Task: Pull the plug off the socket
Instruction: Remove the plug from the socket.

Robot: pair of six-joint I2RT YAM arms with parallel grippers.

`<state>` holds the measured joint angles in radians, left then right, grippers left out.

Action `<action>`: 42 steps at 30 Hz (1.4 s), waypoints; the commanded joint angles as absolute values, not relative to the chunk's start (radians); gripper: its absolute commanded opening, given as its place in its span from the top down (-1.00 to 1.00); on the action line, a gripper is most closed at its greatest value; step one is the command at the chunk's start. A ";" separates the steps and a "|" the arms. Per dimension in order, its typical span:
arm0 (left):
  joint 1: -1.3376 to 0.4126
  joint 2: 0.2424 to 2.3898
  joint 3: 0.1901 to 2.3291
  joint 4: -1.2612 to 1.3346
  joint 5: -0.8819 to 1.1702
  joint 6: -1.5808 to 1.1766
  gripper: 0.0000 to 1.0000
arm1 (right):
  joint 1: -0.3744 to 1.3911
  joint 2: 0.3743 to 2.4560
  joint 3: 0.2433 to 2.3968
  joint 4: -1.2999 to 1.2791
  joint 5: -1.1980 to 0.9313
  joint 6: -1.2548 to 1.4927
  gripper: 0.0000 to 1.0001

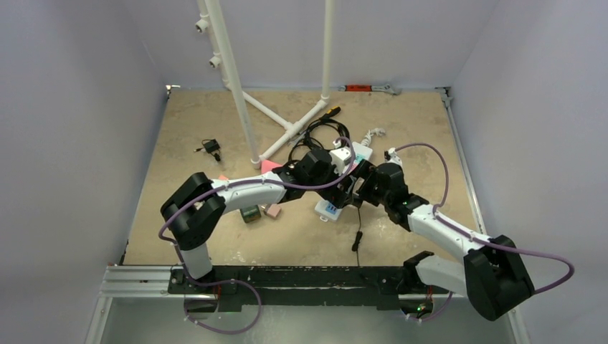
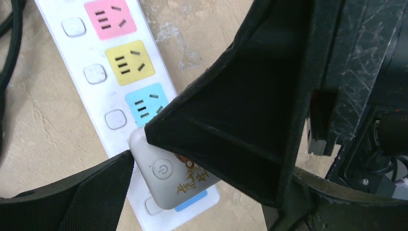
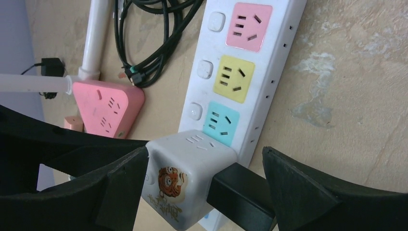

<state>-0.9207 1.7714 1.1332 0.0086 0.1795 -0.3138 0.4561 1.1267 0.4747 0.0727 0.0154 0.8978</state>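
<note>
The left fingers (image 2: 231, 110) clamp the white tiger-printed cube plug (image 3: 185, 168) seated in the long white power strip (image 3: 269, 72), while the right fingers (image 3: 308, 192) straddle it, unclenched.

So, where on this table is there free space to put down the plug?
Bare table lies between the power strip and the right wall, and in the far-left corner beyond the small black item. The centre is crowded: the left gripper and right gripper meet at the cube plug, with the cable coil and pink adapter close by.
</note>
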 commanded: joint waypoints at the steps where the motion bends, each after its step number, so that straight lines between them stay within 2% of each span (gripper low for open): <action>1: -0.913 1.792 1.195 -0.025 0.120 -0.251 -0.79 | 0.473 1.100 0.512 0.104 0.069 0.955 -0.82; 10: -0.913 1.816 1.242 -0.104 0.144 -0.210 -0.56 | 0.464 1.038 0.539 -0.016 0.176 0.890 -0.91; 19: -0.914 1.870 1.267 -0.146 0.141 -0.223 -0.69 | 0.410 1.042 0.516 -0.010 0.163 0.865 -0.96; 23: -0.921 1.888 1.288 -0.182 0.120 -0.215 -0.62 | 0.392 1.042 0.514 -0.007 0.162 0.857 -0.97; 27: -0.920 1.900 1.305 -0.214 0.110 -0.205 -0.41 | 0.379 1.046 0.512 -0.006 0.154 0.848 -0.97; 34: -0.922 1.871 1.318 -0.284 0.082 -0.130 0.20 | 0.377 0.982 0.477 -0.005 0.148 0.791 -0.96; 42: -0.918 1.825 1.322 -0.381 0.102 0.087 0.76 | 0.377 0.875 0.415 -0.026 0.129 0.703 -0.94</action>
